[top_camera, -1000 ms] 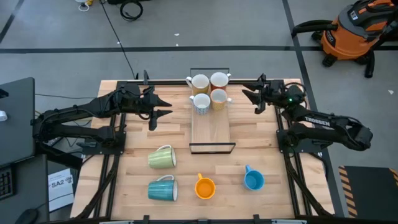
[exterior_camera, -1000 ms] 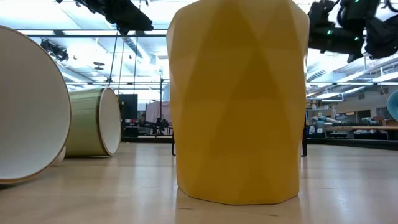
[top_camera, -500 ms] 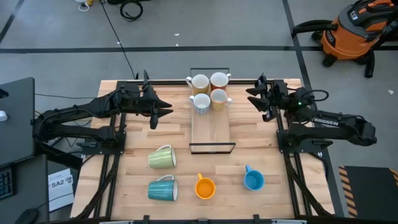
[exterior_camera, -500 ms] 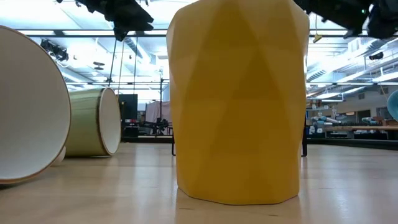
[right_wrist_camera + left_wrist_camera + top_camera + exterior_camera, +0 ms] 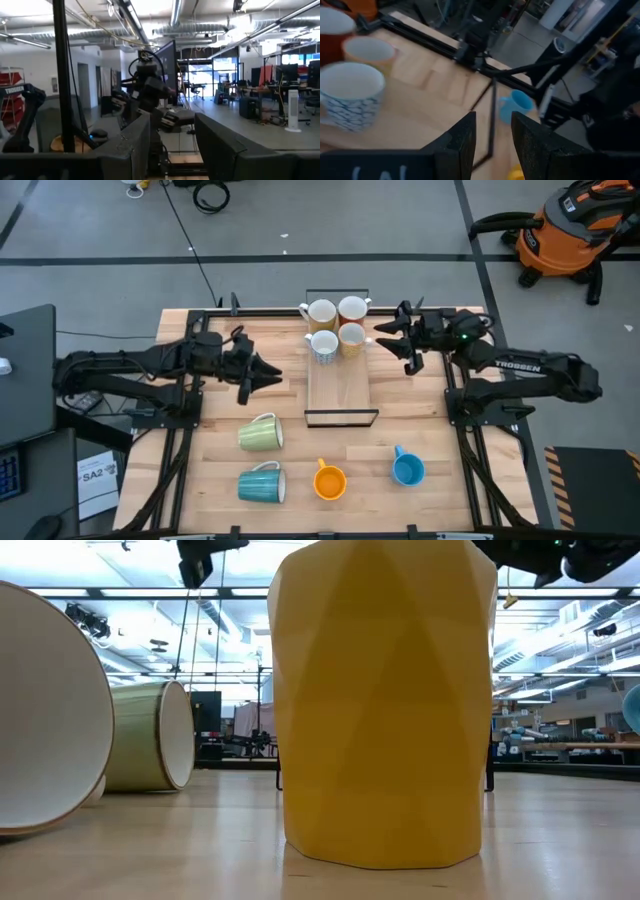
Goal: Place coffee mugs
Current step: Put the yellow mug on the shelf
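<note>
Left gripper [image 5: 272, 374] and right gripper [image 5: 383, 340] parted, empty (both flank mug tray [image 5: 340, 395])

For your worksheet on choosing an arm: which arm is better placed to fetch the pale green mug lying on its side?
Probably the left. The left gripper, open and empty, hovers nearest the pale green mug; the right gripper is beyond the wooden tray.

Pale green mug [image 5: 261, 432], teal mug [image 5: 262, 484], orange mug [image 5: 329, 481] (faceted yellow-orange in low view), blue mug [image 5: 407, 469]; white mug [image 5: 351, 95] bears blue scale pattern; light wood table [image 5: 410, 400]; dark arms.
</note>
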Available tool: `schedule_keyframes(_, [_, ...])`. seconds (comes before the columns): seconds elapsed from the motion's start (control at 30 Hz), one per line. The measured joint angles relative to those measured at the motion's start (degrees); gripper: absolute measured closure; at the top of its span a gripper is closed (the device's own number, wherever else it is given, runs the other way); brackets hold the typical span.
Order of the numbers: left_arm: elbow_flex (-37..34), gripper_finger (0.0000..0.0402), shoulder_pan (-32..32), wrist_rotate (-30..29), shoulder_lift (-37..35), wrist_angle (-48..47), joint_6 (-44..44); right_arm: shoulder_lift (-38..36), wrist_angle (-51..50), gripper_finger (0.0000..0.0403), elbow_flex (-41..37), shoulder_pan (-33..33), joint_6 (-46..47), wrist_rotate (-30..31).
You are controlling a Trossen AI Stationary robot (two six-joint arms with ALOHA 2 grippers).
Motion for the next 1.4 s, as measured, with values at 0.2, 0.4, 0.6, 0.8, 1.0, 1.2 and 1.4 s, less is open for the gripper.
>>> schedule_keyframes(0.2, [0.0, 0.0271, -5.4, -4.4, 0.0, 0.0, -5.3, 3.6, 0.0, 0.0242, 1.1, 0.4, 0.0, -0.2])
schedule_keyframes(0.4, [2.5, 0.0271, -11.2, -9.9, 3.6, 0.4, -9.9, 5.8, -0.1, 0.0242, 1.1, 1.4, -0.6, -0.4])
schedule_keyframes(0.6, [11.0, 0.0271, -15.0, -11.0, 13.2, -1.1, -9.5, 6.4, 0.0, 0.0242, 1.1, 1.9, -6.8, -0.4])
schedule_keyframes(0.8, [22.1, 0.0271, -18.5, -11.1, 24.5, -6.7, -9.6, 5.9, 0.5, 0.0242, 1.1, 1.9, -10.6, -0.5])
schedule_keyframes(1.0, [33.4, 0.0271, -22.1, -11.0, 36.1, -14.5, -14.7, 5.8, 2.6, 0.0242, 1.1, 1.9, -11.8, -0.5])
schedule_keyframes(1.2, [42.2, 0.0271, -25.5, -9.6, 45.0, -26.0, -27.9, 5.8, 2.4, 0.0242, 1.1, 1.9, -10.0, -0.9])
schedule_keyframes(1.4, [45.0, 0.0271, -28.0, -8.1, 50.7, -31.0, -37.9, 5.8, 2.5, 0.0242, 1.1, 1.9, -9.0, -2.3])
